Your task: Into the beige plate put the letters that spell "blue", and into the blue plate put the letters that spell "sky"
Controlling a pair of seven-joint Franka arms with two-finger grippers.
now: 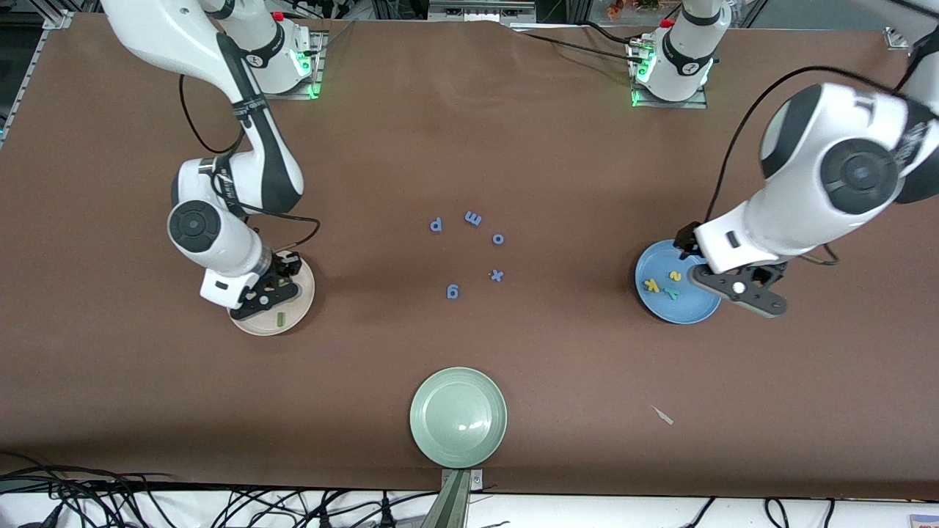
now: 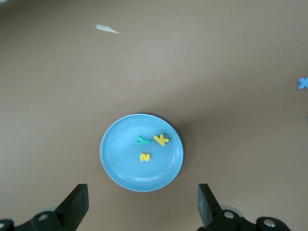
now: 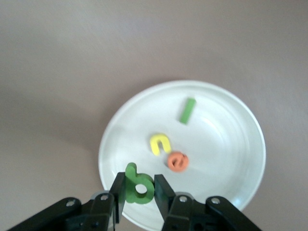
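The beige plate (image 1: 299, 308) (image 3: 226, 144) lies toward the right arm's end of the table. It holds the thin green l (image 3: 187, 110) (image 1: 280, 319), the yellow u (image 3: 159, 143) and the orange e (image 3: 178, 161). My right gripper (image 3: 139, 188) (image 1: 281, 288) hangs over this plate's edge, shut on the dark green b (image 3: 138, 185). The blue plate (image 1: 660, 308) (image 2: 120, 163) lies toward the left arm's end. In it are the yellow s (image 2: 144, 157) (image 1: 676, 276), the yellow k (image 2: 161, 139) (image 1: 651, 284) and the teal y (image 2: 142, 140) (image 1: 671, 293). My left gripper (image 2: 142, 206) (image 1: 736, 290) is above that plate's edge, open and empty.
Several blue letters lie mid-table: p (image 1: 436, 225), m (image 1: 473, 218), o (image 1: 498, 238), x (image 1: 497, 275) (image 2: 302, 83), g (image 1: 452, 292). A sage green plate (image 1: 458, 416) sits nearest the front camera. A small white scrap (image 1: 662, 415) (image 2: 108, 29) lies on the brown table.
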